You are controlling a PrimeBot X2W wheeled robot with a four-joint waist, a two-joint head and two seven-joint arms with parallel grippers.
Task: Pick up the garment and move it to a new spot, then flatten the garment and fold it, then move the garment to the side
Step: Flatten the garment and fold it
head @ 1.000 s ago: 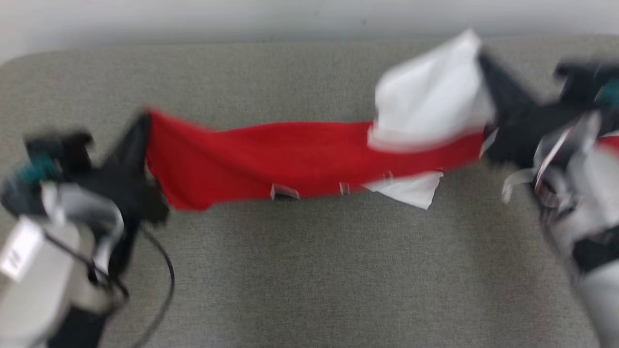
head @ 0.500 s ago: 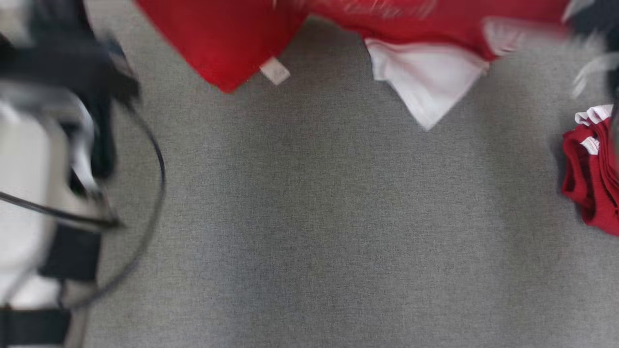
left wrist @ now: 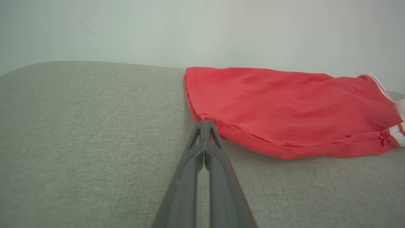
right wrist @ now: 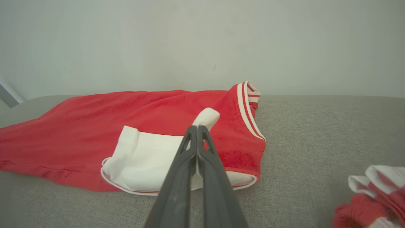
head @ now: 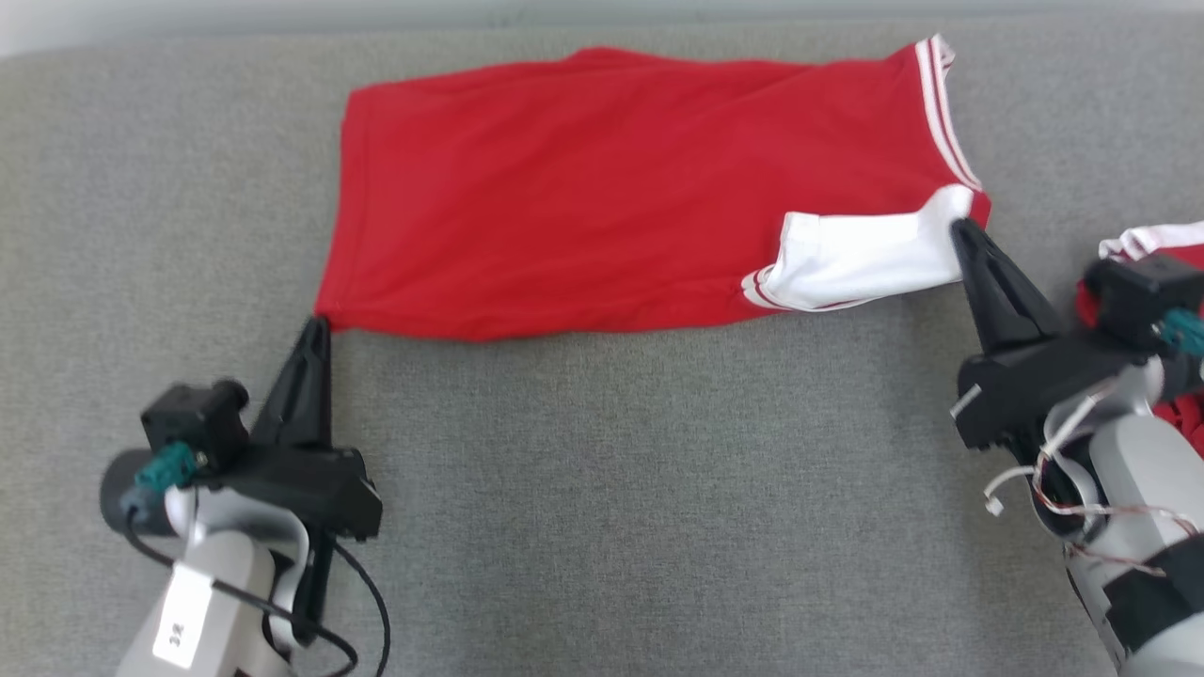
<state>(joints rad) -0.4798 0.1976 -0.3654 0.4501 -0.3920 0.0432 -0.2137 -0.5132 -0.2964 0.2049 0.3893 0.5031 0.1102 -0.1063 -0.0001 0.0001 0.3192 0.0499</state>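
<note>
Open grey woven-fabric surface [head: 602,489] stretches between the claws. The red garment with a white sleeve and striped trim [head: 583,188] lies spread near the far edge. The left claw [head: 318,325], pressed together, pinches its near hem corner. The right claw [head: 958,226] pinches the white sleeve, with a bunched red-and-white cloth [head: 1149,241] beside it.

The garment [head: 583,188] lies spread on the surface's [head: 658,489] far side. The left gripper [head: 318,324] meets its near left corner, the right gripper [head: 959,226] its right sleeve [head: 847,259].
</note>
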